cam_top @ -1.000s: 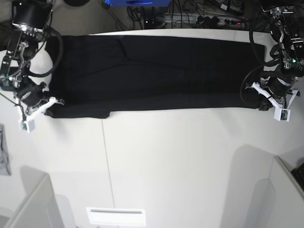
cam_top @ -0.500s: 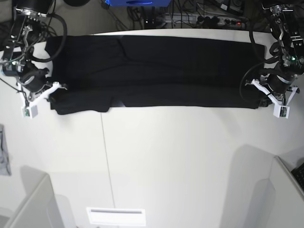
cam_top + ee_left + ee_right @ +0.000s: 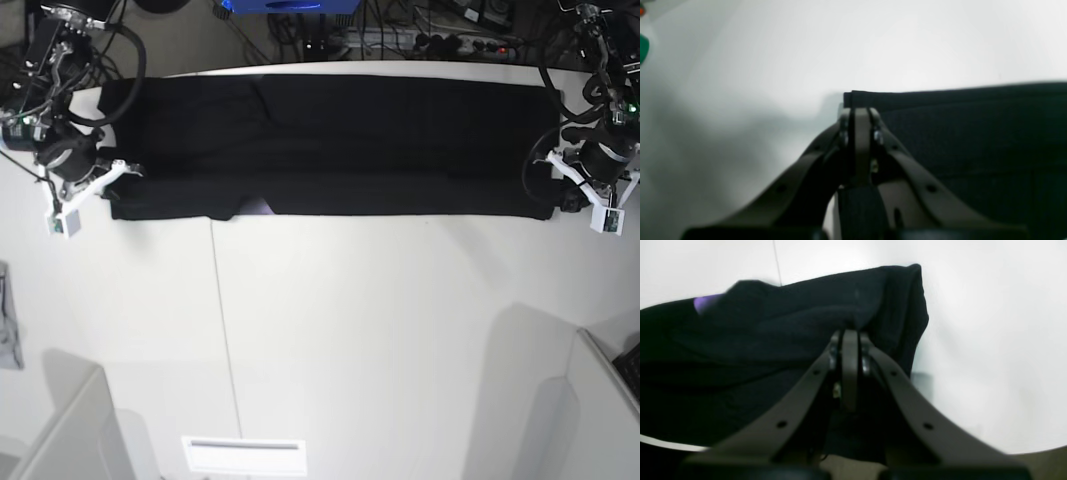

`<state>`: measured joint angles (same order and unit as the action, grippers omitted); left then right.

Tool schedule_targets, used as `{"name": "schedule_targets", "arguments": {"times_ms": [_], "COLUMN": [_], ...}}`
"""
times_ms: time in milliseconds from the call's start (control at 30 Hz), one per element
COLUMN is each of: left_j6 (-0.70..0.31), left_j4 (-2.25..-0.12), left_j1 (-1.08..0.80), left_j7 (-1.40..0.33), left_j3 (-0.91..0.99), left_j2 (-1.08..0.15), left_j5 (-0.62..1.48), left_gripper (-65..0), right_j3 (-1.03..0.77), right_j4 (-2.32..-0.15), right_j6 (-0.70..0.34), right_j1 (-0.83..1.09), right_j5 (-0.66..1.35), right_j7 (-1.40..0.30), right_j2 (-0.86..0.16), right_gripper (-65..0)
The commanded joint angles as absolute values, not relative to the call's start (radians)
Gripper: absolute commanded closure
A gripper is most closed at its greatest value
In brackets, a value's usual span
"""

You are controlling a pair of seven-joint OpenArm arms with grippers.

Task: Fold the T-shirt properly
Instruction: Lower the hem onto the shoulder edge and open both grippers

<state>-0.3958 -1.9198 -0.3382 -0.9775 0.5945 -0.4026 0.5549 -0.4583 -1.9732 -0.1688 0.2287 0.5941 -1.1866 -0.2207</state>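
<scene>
left gripper (image 3: pixel 858 111): we see the jaws pressed together on the near corner of the T-shirt (image 3: pixel 330 140), a strip of black cloth caught between them.
right gripper (image 3: pixel 849 335): jaws pressed together too, pinching a bunched corner at the opposite end; a bit of purple print shows under the fold.
T-shirt: a long black band across the far side of the white table (image 3: pixel 380 340), near edge doubled over, held at both ends.
handling: we judge it light, limp and not fragile; it will sag and bunch wherever it is unsupported.
hold points: we'd grip corners and hems, both ends together, keeping the cloth taut.
risk: thin fabric could slip from a narrow pinch.
</scene>
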Motion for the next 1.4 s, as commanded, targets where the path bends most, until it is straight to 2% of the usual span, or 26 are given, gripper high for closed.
{"name": "schedule_targets", "arguments": {"times_ms": [0,267,500,1367], "left_j6": [-0.395,-0.398,-0.398,-0.398], "left_j4": [-1.934,-1.936,-1.937,-1.931], "left_j1": [-0.337,-0.364,-0.398,-0.498], "left_j7": [-0.958,-0.958,-0.958,-0.958], "left_j3": [0.605,0.607,0.607,0.599], "left_j2": [-0.42,-0.42,-0.42,-0.418], "left_j5": [0.559,0.559,0.559,0.555], "left_gripper": [0.0,0.0,0.0,0.0], "right_j3": [-0.466,-0.496,-0.509,-0.504], "right_j4": [-1.995,-1.997,-2.012,-1.939], "right_j6": [-0.174,-0.174,-0.176,-0.176], "right_j1": [0.226,0.255,0.259,0.3], "right_j5": [0.599,0.599,0.599,0.593], "right_j7": [-1.175,-1.187,-1.244,-1.242], "right_j2": [-0.236,-0.2,-0.2,-0.2], "right_gripper": [0.0,0.0,0.0,0.0]}}
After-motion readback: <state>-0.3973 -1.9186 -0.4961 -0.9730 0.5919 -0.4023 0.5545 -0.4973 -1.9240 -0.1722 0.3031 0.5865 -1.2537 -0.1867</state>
